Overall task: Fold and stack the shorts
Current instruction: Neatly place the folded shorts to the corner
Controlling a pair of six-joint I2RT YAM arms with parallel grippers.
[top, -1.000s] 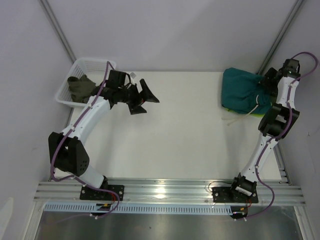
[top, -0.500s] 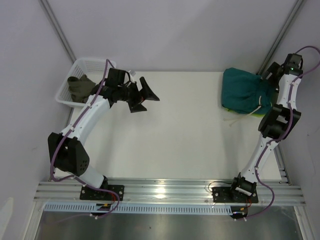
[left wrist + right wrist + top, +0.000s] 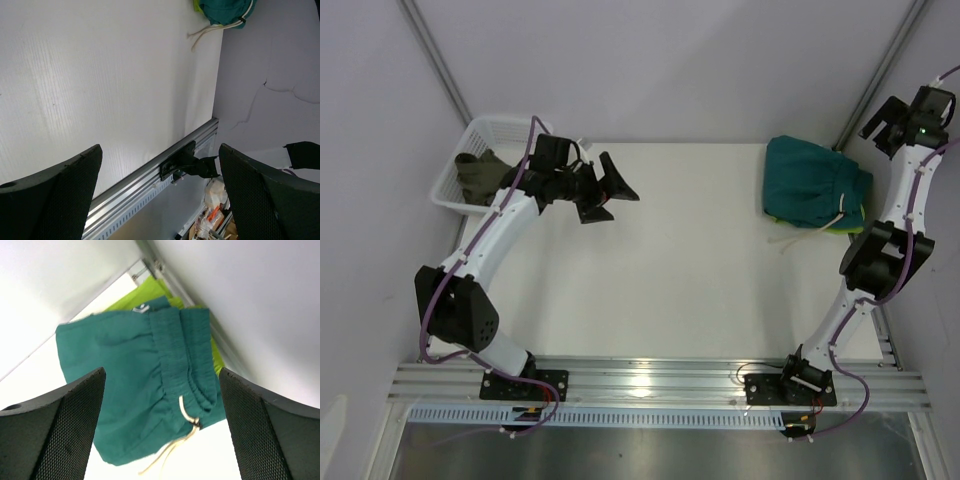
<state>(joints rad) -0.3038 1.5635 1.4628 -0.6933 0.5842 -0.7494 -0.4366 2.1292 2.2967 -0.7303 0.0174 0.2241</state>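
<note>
left gripper (image 3: 160,147) and right gripper (image 3: 161,371) gape empty; olive shorts (image 3: 480,172), ten o'clock, look limp, light: pinch an edge.

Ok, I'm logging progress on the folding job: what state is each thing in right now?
Teal cloth shorts with cream drawstring: folded, lying on the lime-green pair.
Lime-green cloth shorts: under the teal pair, only edges showing.
Dark olive cloth shorts: crumpled in the basket, unfolded.
White plastic basket: holding the olive shorts.
Left claw: open, empty.
Right claw: open, empty, above the teal shorts.
</note>
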